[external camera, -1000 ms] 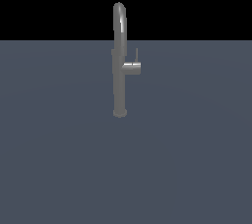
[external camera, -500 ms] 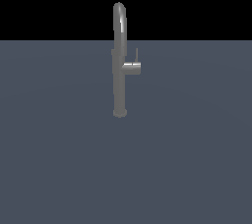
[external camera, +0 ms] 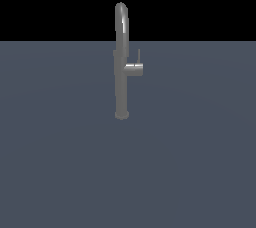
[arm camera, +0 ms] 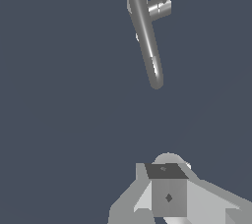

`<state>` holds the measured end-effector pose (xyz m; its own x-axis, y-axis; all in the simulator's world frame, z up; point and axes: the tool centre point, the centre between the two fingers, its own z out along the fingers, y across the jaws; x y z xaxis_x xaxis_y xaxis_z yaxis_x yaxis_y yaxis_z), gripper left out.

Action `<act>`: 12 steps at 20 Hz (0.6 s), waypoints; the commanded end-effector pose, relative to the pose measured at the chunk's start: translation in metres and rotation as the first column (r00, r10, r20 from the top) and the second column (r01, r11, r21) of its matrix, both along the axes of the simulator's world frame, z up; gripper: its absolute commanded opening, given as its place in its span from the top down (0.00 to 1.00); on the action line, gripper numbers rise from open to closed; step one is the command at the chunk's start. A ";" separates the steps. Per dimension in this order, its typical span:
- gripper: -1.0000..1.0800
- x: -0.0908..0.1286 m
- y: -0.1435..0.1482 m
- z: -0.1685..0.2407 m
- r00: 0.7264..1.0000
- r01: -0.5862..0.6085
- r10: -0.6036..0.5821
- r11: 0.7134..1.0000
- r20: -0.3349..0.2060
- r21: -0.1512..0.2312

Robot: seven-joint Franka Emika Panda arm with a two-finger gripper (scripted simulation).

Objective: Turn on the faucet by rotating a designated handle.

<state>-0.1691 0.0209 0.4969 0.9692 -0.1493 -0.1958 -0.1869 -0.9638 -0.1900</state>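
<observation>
The faucet (external camera: 121, 82) is a tall slim grey column with an arched spout, standing upright on the dark grey floor. Its handle (external camera: 135, 68) is a short stub on the side toward the exterior view's right, with a thin lever rod pointing straight up. The wrist view looks down on the faucet (arm camera: 146, 36) and its handle (arm camera: 160, 7) from above. My gripper (arm camera: 167, 179) shows only in the wrist view, well apart from the faucet. Its fingers read as one closed block with no gap and hold nothing. The exterior view does not show the arm.
A flat dark grey surface (external camera: 60, 162) spreads all around the faucet, under a black background. No other object shows in either view.
</observation>
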 end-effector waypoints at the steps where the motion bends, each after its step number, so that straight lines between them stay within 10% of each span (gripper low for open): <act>1: 1.00 0.014 0.000 -0.002 0.999 0.035 -0.034 0.999 -0.040 0.033; 12: 1.00 0.076 -0.005 -0.021 0.958 0.207 -0.166 0.964 -0.232 0.164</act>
